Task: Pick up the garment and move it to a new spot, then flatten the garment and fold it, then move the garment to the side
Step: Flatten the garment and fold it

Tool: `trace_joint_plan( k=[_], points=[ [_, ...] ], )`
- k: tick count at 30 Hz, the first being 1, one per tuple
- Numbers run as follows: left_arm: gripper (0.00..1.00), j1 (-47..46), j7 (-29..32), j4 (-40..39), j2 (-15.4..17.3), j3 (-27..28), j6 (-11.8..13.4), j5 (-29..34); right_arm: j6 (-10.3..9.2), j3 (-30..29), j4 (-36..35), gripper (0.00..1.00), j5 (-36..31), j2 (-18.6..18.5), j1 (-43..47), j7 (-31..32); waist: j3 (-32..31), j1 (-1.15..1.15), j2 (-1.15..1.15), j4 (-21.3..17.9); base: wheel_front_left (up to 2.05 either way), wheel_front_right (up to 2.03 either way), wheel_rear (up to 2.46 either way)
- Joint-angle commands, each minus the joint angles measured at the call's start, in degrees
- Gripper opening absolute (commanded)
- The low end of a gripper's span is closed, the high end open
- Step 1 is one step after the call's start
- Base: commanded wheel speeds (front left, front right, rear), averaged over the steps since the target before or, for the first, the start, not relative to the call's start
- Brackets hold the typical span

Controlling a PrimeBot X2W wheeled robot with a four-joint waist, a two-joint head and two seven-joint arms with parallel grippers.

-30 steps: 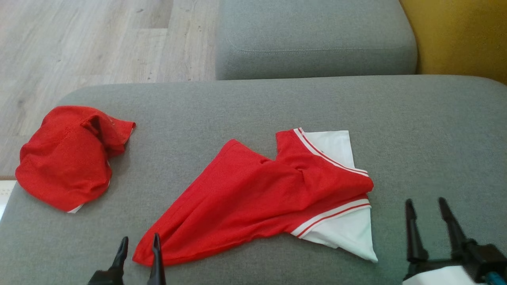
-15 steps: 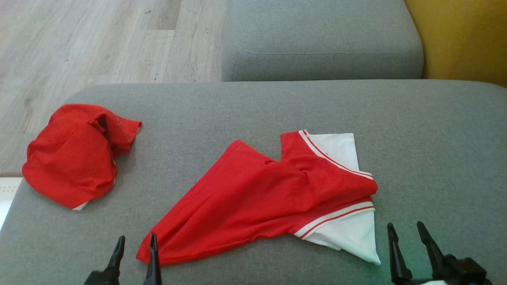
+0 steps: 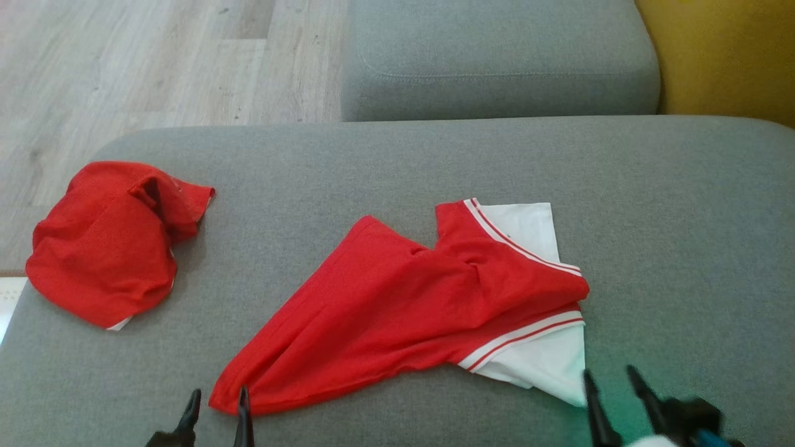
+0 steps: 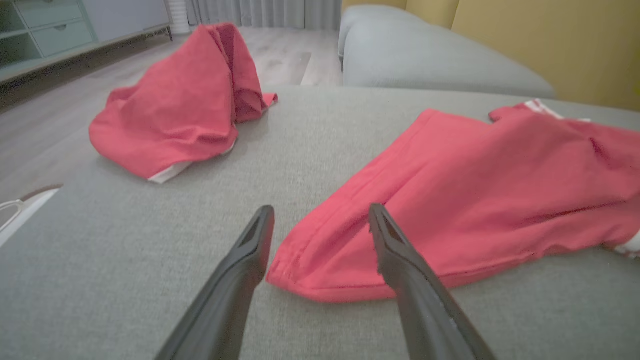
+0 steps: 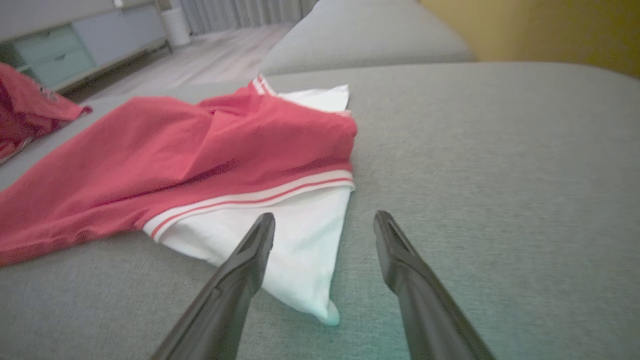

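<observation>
Head view: red shirt (image 3: 397,310) spread mid-cushion, both grippers released

The red shirt is laid slantwise across the middle of the grey seat cushion (image 3: 683,205). Its hem corner (image 4: 295,280) is drawn toward the near edge and its neckline end is turned toward the right. Two white sleeves, each edged with a red-and-white striped band, are spread at the shirt's right side. The far sleeve (image 3: 528,226) is directed toward the far edge and the near sleeve (image 3: 546,366) is pointed toward the near edge. The red fabric between them is rumpled into folds.

The left gripper (image 3: 219,393) is seen at the near edge, its jaws parted and nothing held. In the left wrist view the hem corner is framed between the two fingers; whether it is touched cannot be told. The right gripper (image 3: 609,371) is placed farther right along the near edge, likewise released and empty. In the right wrist view the tip of the near sleeve is seen lying between its fingers.

A crumpled red garment (image 3: 105,242) is heaped at the cushion's left edge, well apart from the shirt. Beyond the far edge a second grey cushion (image 3: 497,62) is seen, with wood-look floor (image 3: 155,68) to its left and a yellow surface (image 3: 726,56) to its right.
</observation>
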Motion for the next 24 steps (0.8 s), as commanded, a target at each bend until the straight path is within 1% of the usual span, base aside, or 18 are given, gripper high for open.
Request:
trace_joint_plan(
  k=[1, 4, 9, 13, 16, 19, 23, 24],
  points=[
    [1.0, -4.1, 0.2, -0.2, -0.2, 2.4, 0.3, 0.2, 0.43, 1.8, -1.6, 1.0, -1.1, -0.5, -4.5, 2.4, 0.3, 0.0, 0.0, -0.1, 0.0, 0.0, 0.0],
    [1.0, -6.3, 3.4, 2.6, 0.3, 2.6, 0.6, 0.0, 0.43, 1.5, -2.3, 1.0, -1.5, -0.5, -6.2, 9.2, 0.8, 0.0, 0.0, -0.3, 0.0, 0.0, 0.0],
    [1.0, -8.9, 10.3, 4.8, 0.8, 3.5, 1.0, -1.4, 0.43, 1.9, -4.6, 1.0, -1.9, -0.5, -7.7, 20.5, 1.9, 0.0, 0.0, -0.7, 0.0, 0.0, 0.0],
    [1.0, -10.2, 16.3, 5.6, 1.5, 3.6, 0.9, -2.2, 0.43, 2.5, -7.1, 1.0, -1.9, -0.6, -7.7, 27.2, 3.3, 0.0, 0.0, -0.8, 0.0, 0.0, 0.0],
    [1.0, -11.0, 19.4, 5.4, 2.1, 3.4, 0.6, -2.5, 0.43, 2.6, -9.1, 1.0, -1.6, -0.9, -7.6, 29.5, 4.7, 0.0, 0.0, -1.0, 0.0, 0.0, 0.0],
    [1.0, -11.5, 21.0, 5.1, 2.5, 3.5, 0.5, -3.0, 0.43, 2.7, -10.3, 1.0, -1.2, -0.9, -7.2, 30.5, 5.4, 0.0, 0.0, -1.2, 0.0, 0.0, 0.0],
    [1.0, -11.2, 22.9, 4.5, 2.6, 3.1, -0.4, -4.1, 0.43, 2.8, -11.0, 1.0, -0.8, -0.9, -6.6, 31.5, 5.7, 0.0, 0.0, -1.4, 0.0, 0.0, 0.0],
    [0.91, -10.9, 23.5, 4.3, 2.5, 2.9, -0.6, -4.3, 0.43, 2.8, -11.1, 1.0, -0.7, -1.0, -6.5, 31.7, 5.7, 0.0, 0.0, -1.5, 0.0, 0.0, 0.0]
  ],
)
